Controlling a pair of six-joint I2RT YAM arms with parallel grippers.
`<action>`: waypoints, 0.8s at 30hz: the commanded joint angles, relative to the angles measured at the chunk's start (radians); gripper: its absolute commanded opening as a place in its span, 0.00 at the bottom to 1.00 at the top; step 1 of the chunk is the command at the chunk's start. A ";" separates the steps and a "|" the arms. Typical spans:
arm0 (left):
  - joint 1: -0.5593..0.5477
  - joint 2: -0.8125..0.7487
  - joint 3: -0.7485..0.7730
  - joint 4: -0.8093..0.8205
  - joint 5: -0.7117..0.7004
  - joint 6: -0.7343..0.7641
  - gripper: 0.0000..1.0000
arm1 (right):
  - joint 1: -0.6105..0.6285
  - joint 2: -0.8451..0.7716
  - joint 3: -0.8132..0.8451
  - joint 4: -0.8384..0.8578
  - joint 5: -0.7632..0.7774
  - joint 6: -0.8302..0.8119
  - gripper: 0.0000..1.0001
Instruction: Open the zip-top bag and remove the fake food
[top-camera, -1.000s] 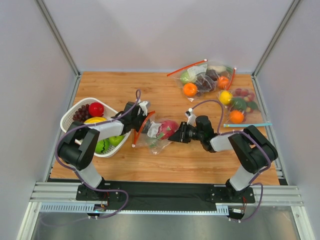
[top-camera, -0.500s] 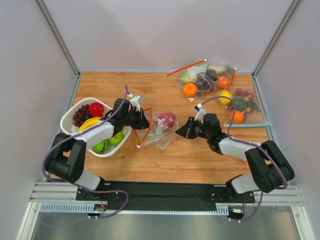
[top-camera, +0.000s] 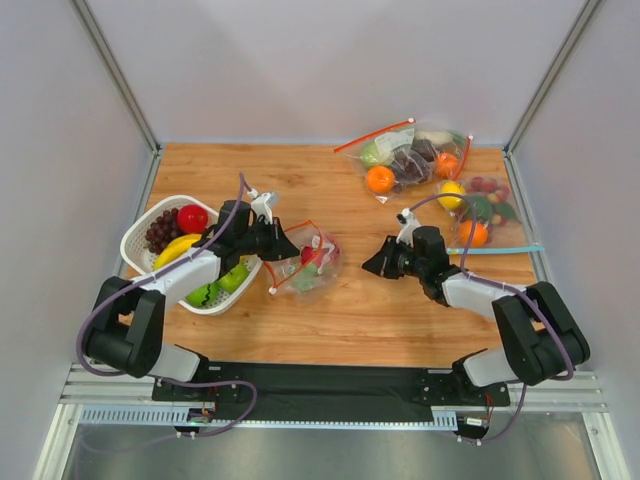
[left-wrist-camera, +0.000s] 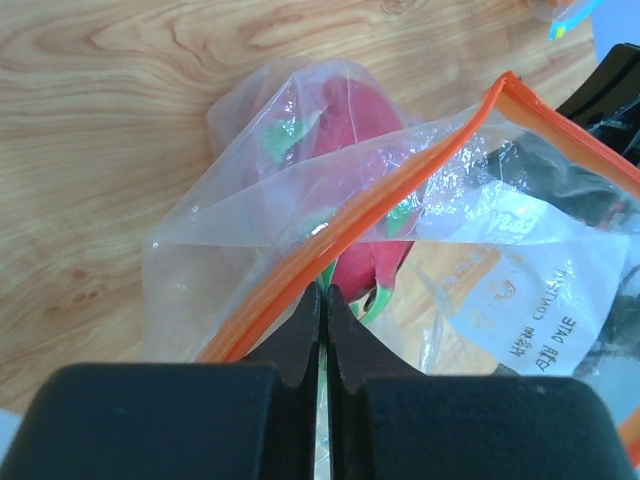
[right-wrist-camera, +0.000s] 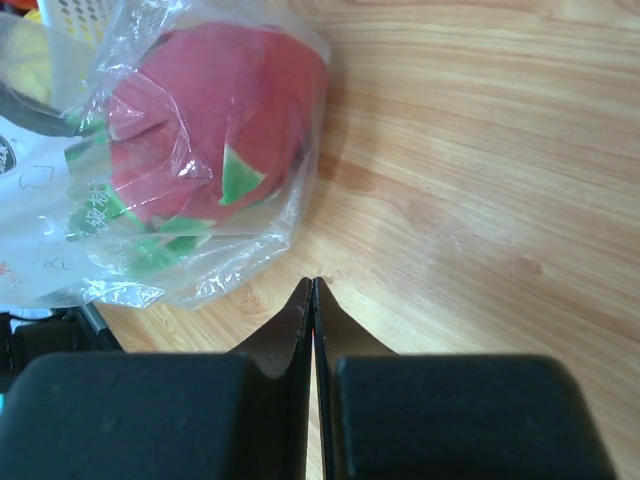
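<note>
Left end effector (left-wrist-camera: 322, 296) closed inside the loop of the zip-top bag's strip (left-wrist-camera: 385, 197), not holding it; my right end effector (right-wrist-camera: 313, 290) closed, empty. Risk: strip slips, pink fruit (right-wrist-camera: 215, 110) hits bench (right-wrist-camera: 480, 150).

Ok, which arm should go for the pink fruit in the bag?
Right. The left gripper is shut inside the loop of the zip-top bag's orange strip, not holding it; the right gripper is shut, empty, and faces the pink fruit through the plastic.
</note>
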 joint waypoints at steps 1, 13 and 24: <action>0.001 0.026 -0.020 0.130 0.059 -0.059 0.00 | 0.001 0.045 0.020 0.124 -0.116 0.025 0.00; -0.076 0.127 0.021 -0.026 -0.216 -0.005 0.00 | 0.144 0.194 0.040 0.270 -0.147 0.130 0.57; -0.106 0.116 0.009 -0.022 -0.179 -0.025 0.00 | 0.144 0.315 0.052 0.470 -0.188 0.182 0.48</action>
